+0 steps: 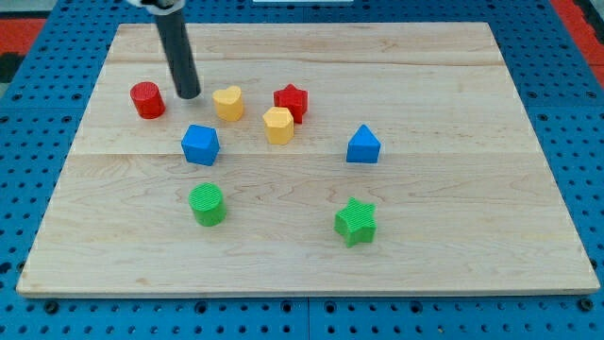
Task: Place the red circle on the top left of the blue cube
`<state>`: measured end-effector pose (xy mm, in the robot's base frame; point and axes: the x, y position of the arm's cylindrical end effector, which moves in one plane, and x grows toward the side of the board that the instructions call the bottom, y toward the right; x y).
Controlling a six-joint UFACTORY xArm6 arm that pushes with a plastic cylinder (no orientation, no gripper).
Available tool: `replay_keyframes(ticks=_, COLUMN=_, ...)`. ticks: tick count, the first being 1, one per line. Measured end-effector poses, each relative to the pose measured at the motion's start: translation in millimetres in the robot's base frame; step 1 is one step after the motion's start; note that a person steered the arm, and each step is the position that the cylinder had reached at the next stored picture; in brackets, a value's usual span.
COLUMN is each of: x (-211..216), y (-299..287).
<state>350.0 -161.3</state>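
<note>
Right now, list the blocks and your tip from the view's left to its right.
Red circle block → my tip → blue cube → green cylinder → yellow heart block → yellow hexagon block → red star → green star → blue triangular block.

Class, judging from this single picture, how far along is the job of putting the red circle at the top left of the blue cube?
Largely done: the red circle already sits up and to the view's left of the blue cube, apart from it. In hand: my tip rests just right of the red circle, between it and the yellow heart, touching neither visibly. Left: perhaps a small nudge closer to the cube.
</note>
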Motion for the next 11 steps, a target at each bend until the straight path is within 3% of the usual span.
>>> replay_keyframes(ticks=1, x=13, y=23)
replay_keyframes(ticks=2, x=-11, y=45)
replay_keyframes(ticks=3, x=-8, y=77)
replay_keyframes(ticks=4, x=5, y=61)
replay_keyframes(ticks=5, x=3, y=-15)
replay_keyframes(ticks=7, x=-73, y=-63)
replay_keyframes(ticks=8, x=-46, y=-128)
replay_keyframes(ticks=9, x=-8, y=-111)
replay_keyframes(ticks=11, x=-3, y=-1)
